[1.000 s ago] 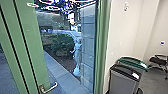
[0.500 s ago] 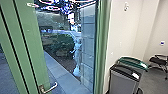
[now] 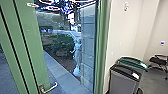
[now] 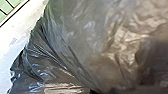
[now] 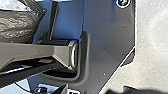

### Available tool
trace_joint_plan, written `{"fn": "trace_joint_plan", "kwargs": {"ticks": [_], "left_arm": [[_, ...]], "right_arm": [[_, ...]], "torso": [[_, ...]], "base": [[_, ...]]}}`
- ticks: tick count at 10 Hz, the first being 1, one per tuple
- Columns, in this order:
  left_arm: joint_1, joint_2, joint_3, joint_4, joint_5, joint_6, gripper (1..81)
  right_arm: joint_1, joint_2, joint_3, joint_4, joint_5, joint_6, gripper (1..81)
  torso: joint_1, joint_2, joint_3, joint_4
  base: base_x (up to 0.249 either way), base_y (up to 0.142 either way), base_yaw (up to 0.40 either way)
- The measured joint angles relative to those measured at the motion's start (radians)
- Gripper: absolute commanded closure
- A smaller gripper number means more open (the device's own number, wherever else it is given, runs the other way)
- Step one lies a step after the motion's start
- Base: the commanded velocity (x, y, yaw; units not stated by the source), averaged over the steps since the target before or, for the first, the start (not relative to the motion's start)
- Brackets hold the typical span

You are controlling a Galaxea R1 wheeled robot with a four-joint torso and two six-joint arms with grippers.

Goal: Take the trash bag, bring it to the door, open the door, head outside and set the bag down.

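A green-framed glass door [image 3: 35, 45] stands in front of me in the head view, with its metal lever handle [image 3: 50, 88] low on the frame. The trash bag [image 4: 75, 45], dark, shiny and crumpled, lies very near the camera in the left wrist view. Part of the same kind of wrinkled plastic, the trash bag [image 5: 17, 26], shows in the right wrist view beside my own base. How my grippers stand on the bag cannot be made out.
A grey bin [image 3: 124, 81] with a dark lid and a green-lidded bin [image 3: 133, 61] stand right of the door by the white wall [image 3: 125, 32]. A dark chair [image 3: 159, 60] is farther right. Paving [image 3: 60, 72] and bushes lie beyond the glass.
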Motion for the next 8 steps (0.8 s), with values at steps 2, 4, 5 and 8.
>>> {"fn": "trace_joint_plan", "kwargs": {"ticks": [2,4,5,8], "left_arm": [[0.0,0.0,0.0,0.0,0.002,0.0,81.1],[0.0,-0.001,0.0,0.0,0.002,0.0,81.1],[0.0,-0.003,0.0,0.0,0.002,0.0,81.1],[0.001,-0.002,-0.001,0.0,0.003,0.0,81.1]], "right_arm": [[0.0,0.0,0.0,0.0,0.0,0.0,1.0],[0.0,0.0,0.0,0.0,0.0,0.0,1.0],[0.0,0.0,0.0,0.0,0.0,0.0,1.0],[0.006,0.004,-0.001,0.0,-0.002,0.0,1.0]], "torso": [[0.0,0.0,0.0,0.0],[0.0,0.0,0.0,0.0],[0.0,0.0,0.0,0.0],[0.0,0.0,0.0,0.0]], "base": [[0.0,0.0,0.174],[0.0,0.0,0.293],[0.0,0.0,0.303],[0.0,0.0,0.303]]}}
